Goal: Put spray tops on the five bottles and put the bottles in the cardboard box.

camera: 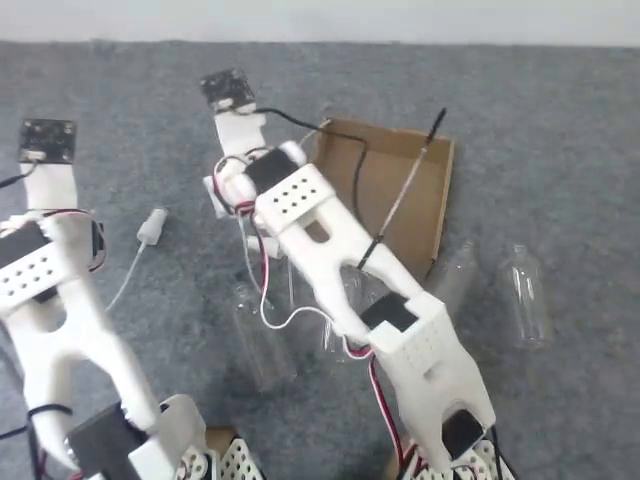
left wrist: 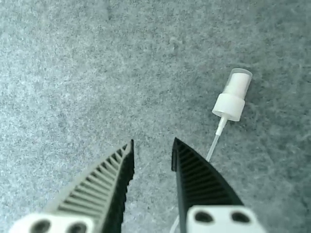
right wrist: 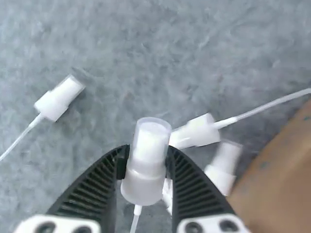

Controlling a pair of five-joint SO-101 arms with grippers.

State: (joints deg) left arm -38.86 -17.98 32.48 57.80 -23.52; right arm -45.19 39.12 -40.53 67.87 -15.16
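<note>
My right gripper [right wrist: 146,156] is shut on a white spray top [right wrist: 145,160] with a clear cap, held just above the grey carpet. Two more spray tops [right wrist: 197,133] lie close beyond it, beside the cardboard box [right wrist: 284,179]. Another spray top [right wrist: 58,99] lies apart, also seen from above as the lone spray top [camera: 152,226] and ahead of my left gripper [left wrist: 151,151], which is open and holds nothing. Several clear bottles without tops lie on the carpet: one bottle [camera: 525,295] at the right, one [camera: 262,345] under the right arm [camera: 300,210].
The open cardboard box [camera: 400,190] sits at the back, right of the right arm, with a black cable and a thin tube across it. The left arm [camera: 50,270] stands at the left edge. Grey carpet [camera: 150,120] covers the floor.
</note>
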